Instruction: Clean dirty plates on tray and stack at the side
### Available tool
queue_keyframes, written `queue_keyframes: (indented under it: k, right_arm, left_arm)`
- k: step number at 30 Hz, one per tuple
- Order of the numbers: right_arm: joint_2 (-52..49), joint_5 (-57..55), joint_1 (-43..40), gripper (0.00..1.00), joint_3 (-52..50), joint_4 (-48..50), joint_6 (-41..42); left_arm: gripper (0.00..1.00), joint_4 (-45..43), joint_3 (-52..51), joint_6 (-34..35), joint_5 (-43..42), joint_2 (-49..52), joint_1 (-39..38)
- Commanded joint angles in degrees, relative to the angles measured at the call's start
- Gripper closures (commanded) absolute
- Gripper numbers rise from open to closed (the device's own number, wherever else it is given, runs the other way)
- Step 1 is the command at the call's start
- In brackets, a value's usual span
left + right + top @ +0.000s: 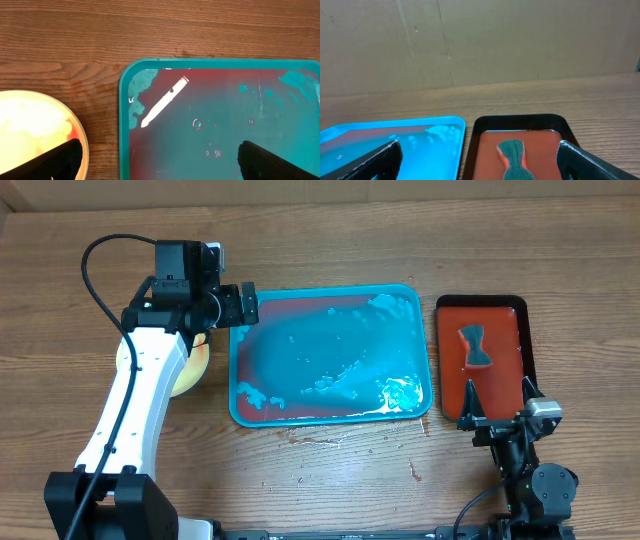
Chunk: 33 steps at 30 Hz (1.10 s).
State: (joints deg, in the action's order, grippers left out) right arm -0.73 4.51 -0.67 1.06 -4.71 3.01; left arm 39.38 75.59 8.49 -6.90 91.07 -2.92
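The turquoise tray point(332, 358) lies mid-table, wet and red-stained, with no plate on it; it also shows in the left wrist view point(220, 100) and the right wrist view point(395, 145). A pale yellow plate stack point(190, 365) sits left of the tray, mostly hidden under my left arm; its top plate point(30, 130) carries a red smear. My left gripper point(243, 305) is open and empty above the tray's far left corner; in its wrist view point(160, 162) the fingers straddle the tray's left rim. My right gripper point(497, 415) is open and empty at the red tray's near edge.
A smaller red, black-rimmed tray point(490, 355) stands right of the turquoise tray and holds a dark green sponge point(474, 345), also in the right wrist view point(515, 157). Red spatters point(415, 472) mark the wood in front of the turquoise tray. A cardboard wall point(480, 40) backs the table.
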Motion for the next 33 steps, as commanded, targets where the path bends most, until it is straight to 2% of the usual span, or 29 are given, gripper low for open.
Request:
queue_keyframes:
  k: [1, 8, 13, 21, 24, 26, 33]
  right_arm:
    - [0.5, 0.2, 0.3, 0.00, -0.6, 0.3, 0.5]
    - [0.5, 0.2, 0.3, 0.00, -0.6, 0.3, 0.5]
    - [0.5, 0.2, 0.3, 0.00, -0.6, 0.3, 0.5]
    - [0.5, 0.2, 0.3, 0.00, -0.6, 0.3, 0.5]
    - [0.5, 0.2, 0.3, 0.00, -0.6, 0.3, 0.4]
    - [0.5, 0.2, 0.3, 0.00, -0.6, 0.3, 0.4]
    - [0.5, 0.2, 0.3, 0.00, -0.6, 0.3, 0.5]
  left_arm:
    - [0.00, 0.0, 0.6, -0.8, -0.4, 0.4, -0.2]
    - [0.00, 1.2, 0.3, -1.5, 1.4, -3.6, -0.2]
    - [0.00, -2.6, -5.1, -1.5, 5.4, -10.4, -0.2]
    - [0.00, -34.3, -37.0, -3.4, 5.3, -30.6, 0.0]
    - [0.00, -41.8, -47.7, -3.3, 5.3, -39.1, 0.0]
    - [0.00, -44.3, -53.5, -3.4, 5.4, -45.3, 0.0]
    - [0.00, -44.1, -65.0, -3.1, 5.3, -63.5, 1.2]
